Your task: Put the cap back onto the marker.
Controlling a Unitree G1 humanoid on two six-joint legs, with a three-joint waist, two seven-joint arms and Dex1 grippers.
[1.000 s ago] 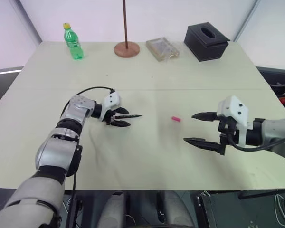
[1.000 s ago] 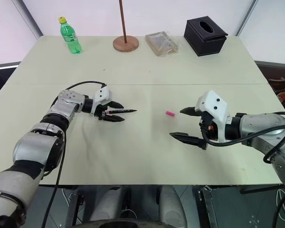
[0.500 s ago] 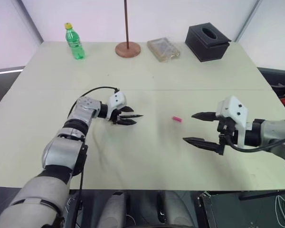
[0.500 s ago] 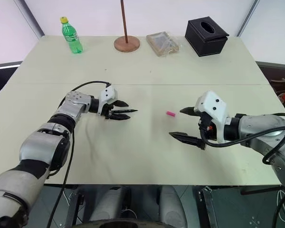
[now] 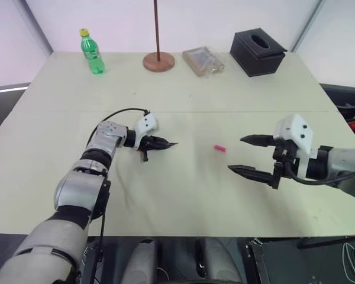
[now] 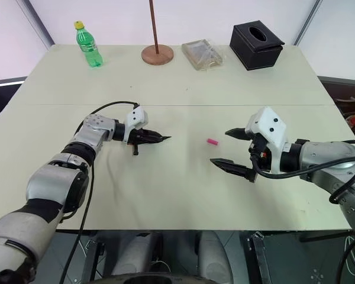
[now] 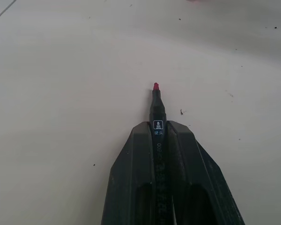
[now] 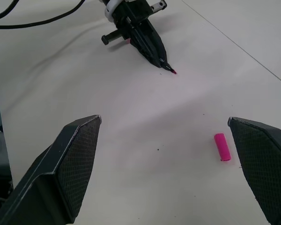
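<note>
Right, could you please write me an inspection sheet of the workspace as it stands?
Surface: pale table.
Job's things: marker, uncapped, in the left gripper; pink cap lying on the table between the grippers, touching neither.
Clutter: green bottle, wooden stand, clear packet, black tissue box along the far edge.
Grippers: left gripper shut on the marker; right gripper open, beside the cap.
Cables: black cable looping at the left wrist.
Surroundings: white wall behind the table.

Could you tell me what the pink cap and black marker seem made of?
Small pink cylindrical cap: probably matt plastic, evenly coloured. Slim black marker in the left pincer: likely smooth plastic, printed label; red tip possibly felt.
</note>
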